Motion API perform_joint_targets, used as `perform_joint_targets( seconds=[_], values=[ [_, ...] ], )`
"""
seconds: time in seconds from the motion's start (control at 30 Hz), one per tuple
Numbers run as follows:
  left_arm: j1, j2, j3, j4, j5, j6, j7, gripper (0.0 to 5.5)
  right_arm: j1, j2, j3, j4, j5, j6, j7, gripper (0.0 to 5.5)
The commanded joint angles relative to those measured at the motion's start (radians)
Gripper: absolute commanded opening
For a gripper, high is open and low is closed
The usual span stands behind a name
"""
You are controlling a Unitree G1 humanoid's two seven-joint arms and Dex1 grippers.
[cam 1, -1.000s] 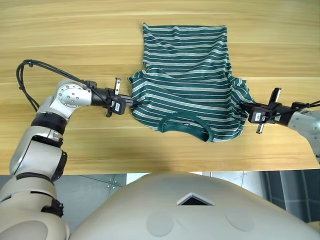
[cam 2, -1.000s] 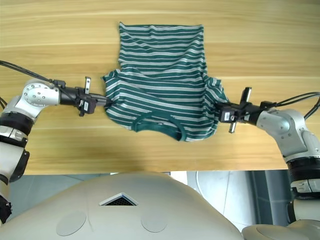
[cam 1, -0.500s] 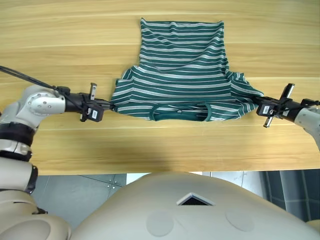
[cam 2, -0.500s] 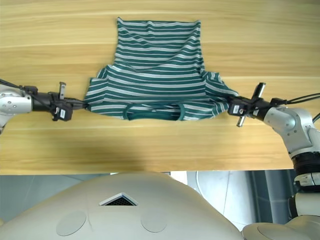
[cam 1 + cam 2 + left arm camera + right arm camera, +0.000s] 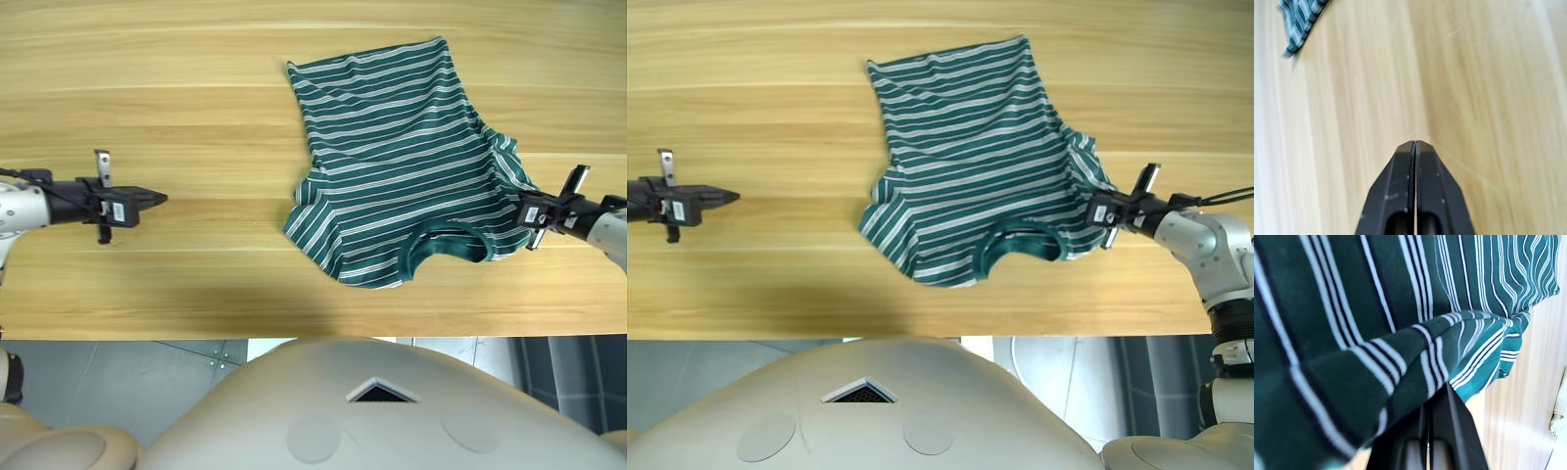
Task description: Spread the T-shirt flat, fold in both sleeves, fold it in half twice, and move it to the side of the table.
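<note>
The green T-shirt [image 5: 402,157] with white stripes lies skewed on the wooden table [image 5: 176,88], collar towards the near edge and hem at the far side. My right gripper [image 5: 524,211] is shut on the shirt's right sleeve edge; in the right wrist view the striped cloth [image 5: 1376,308] drapes over the closed fingers [image 5: 1449,431]. My left gripper [image 5: 157,199] hovers well to the left of the shirt, shut with nothing in it. In the left wrist view its gripper [image 5: 1415,143] points over bare wood, with a shirt corner [image 5: 1300,19] far off.
The table's near edge [image 5: 196,333] runs just below both grippers, with floor beyond it. Bare wood stretches to the left of the shirt and along the far side.
The left sleeve has slipped out of my left gripper, which has swung left away from the shirt. The shirt has slid right and sagged askew. My right gripper still holds its sleeve.
</note>
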Motion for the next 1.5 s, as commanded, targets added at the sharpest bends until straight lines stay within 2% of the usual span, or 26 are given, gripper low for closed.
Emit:
perform_joint_targets(
  seconds=[0.03,0.1,0.23,0.37,0.53,0.83,1.17,1.33,1.5],
  values=[
    [-0.024,0.011,0.049,-0.009,-0.064,-0.014,-0.037,0.04,0.071,0.022,0.061,0.033,-0.043,0.031,0.056,0.00],
    [-0.036,-0.045,0.044,-0.068,-0.111,-0.006,-0.053,0.04,0.080,0.021,0.058,0.005,-0.025,0.018,0.066,0.00],
    [-0.044,-0.231,-0.030,-0.263,-0.135,0.013,-0.035,0.04,0.114,0.000,0.043,-0.067,0.032,-0.019,0.088,0.00],
    [-0.035,-0.308,-0.052,-0.305,-0.090,0.026,-0.017,0.04,0.220,-0.050,0.011,-0.208,0.143,-0.076,0.129,0.00],
    [-0.034,-0.293,-0.048,-0.238,-0.035,0.023,-0.020,0.04,0.297,-0.086,-0.070,-0.299,0.209,-0.062,0.143,0.00],
    [0.047,-0.324,-0.147,-0.199,0.061,0.010,-0.042,0.04,0.225,-0.063,-0.090,-0.160,0.082,0.053,0.076,0.00],
    [0.012,-0.343,-0.167,-0.057,0.183,-0.027,0.038,0.04,0.322,-0.070,-0.207,-0.287,0.223,-0.022,0.100,0.00],
    [0.050,-0.294,-0.179,-0.030,0.165,-0.051,0.029,0.04,0.297,-0.060,-0.277,-0.235,0.238,-0.001,0.081,0.00],
    [0.076,-0.233,-0.151,-0.052,0.129,-0.051,0.038,0.04,0.242,-0.043,-0.259,-0.168,0.180,0.026,0.066,0.00]
  ],
)
